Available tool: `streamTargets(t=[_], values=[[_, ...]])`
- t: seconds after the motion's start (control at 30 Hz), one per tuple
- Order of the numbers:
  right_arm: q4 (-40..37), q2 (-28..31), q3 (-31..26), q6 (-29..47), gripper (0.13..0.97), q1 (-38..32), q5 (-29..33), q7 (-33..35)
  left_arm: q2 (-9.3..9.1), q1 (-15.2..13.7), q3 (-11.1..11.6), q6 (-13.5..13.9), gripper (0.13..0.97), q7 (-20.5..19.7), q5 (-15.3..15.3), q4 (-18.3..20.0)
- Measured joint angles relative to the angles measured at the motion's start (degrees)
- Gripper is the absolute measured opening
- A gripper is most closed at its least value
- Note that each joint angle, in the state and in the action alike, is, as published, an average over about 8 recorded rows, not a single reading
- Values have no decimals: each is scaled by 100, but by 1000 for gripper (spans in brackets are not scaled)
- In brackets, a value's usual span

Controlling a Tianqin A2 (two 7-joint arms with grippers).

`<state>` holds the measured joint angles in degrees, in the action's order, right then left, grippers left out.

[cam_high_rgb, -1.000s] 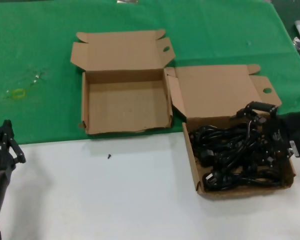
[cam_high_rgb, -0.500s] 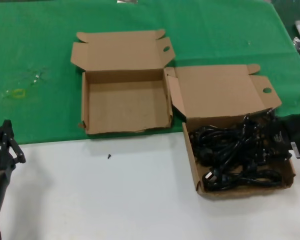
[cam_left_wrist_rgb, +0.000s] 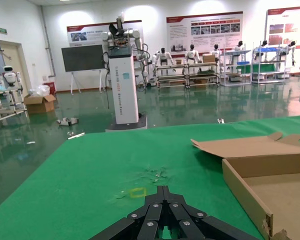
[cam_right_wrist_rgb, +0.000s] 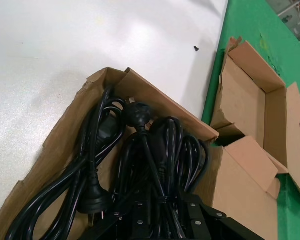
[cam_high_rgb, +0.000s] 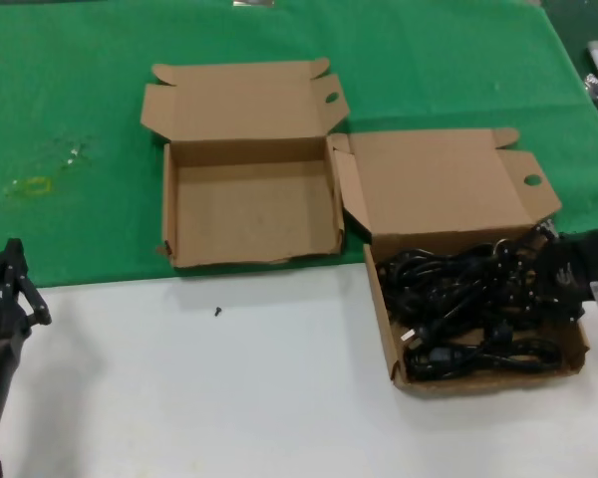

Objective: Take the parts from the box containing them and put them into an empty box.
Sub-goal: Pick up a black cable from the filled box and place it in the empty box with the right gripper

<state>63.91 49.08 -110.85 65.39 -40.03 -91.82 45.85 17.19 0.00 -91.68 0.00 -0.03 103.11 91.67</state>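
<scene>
- Head view: two open cartons sit side by side. The empty box [cam_high_rgb: 251, 204] is at upper centre on the green cloth [cam_high_rgb: 70, 90], its lid folded back toward the top of the frame.
- The full box [cam_high_rgb: 478, 299] is at right, its near half on the white tabletop [cam_high_rgb: 199, 388]. Its plain lid leans back, touching the empty box's right wall.
- The cords [cam_high_rgb: 458, 309] lie in a black tangle filling the full box; one white plug face shows at the heap's lower left.
- The right gripper [cam_high_rgb: 548, 274] is at the right edge, low in the full box among the cords. Its fingers are slightly apart; I cannot tell whether they are closing.
- The left gripper [cam_high_rgb: 8, 289] is parked at the lower left edge, at the seam of cloth and white top, well apart from both boxes. A small dark speck [cam_high_rgb: 217, 312] lies on the white below the empty box.
- Left wrist view: the left gripper [cam_left_wrist_rgb: 162, 192] has its fingers together at a point, holding nothing. The empty box [cam_left_wrist_rgb: 250, 195] fills the lower right; a hall with display boards lies beyond.
- Right wrist view: the gripper [cam_right_wrist_rgb: 160, 220] sits at the bottom edge, against the cords [cam_right_wrist_rgb: 140, 165]; its fingers are slightly apart. The full box [cam_right_wrist_rgb: 80, 120] frames the coils, and the empty box [cam_right_wrist_rgb: 250, 95] is at upper right.
</scene>
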Motion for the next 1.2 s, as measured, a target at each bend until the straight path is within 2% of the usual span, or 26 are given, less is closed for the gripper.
streamTargets(t=[0.13,0.47,0.73,0.97,1.2], values=[[82,77,59,-8,253,68,-42,-67,0,0,0,0,142,0,0,0],[423,328,223,17,237,208,-169,-501,0,0,0,0,142,0,0,0],[738,390,296,29,235,44,-204,-1081,0,0,0,0,142,0,0,0],[893,119,223,-98,235,-292,-111,-1454,0,0,0,0,142,0,0,0],[832,-467,-18,-327,234,-702,100,-1606,0,0,0,0,142,0,0,0]])
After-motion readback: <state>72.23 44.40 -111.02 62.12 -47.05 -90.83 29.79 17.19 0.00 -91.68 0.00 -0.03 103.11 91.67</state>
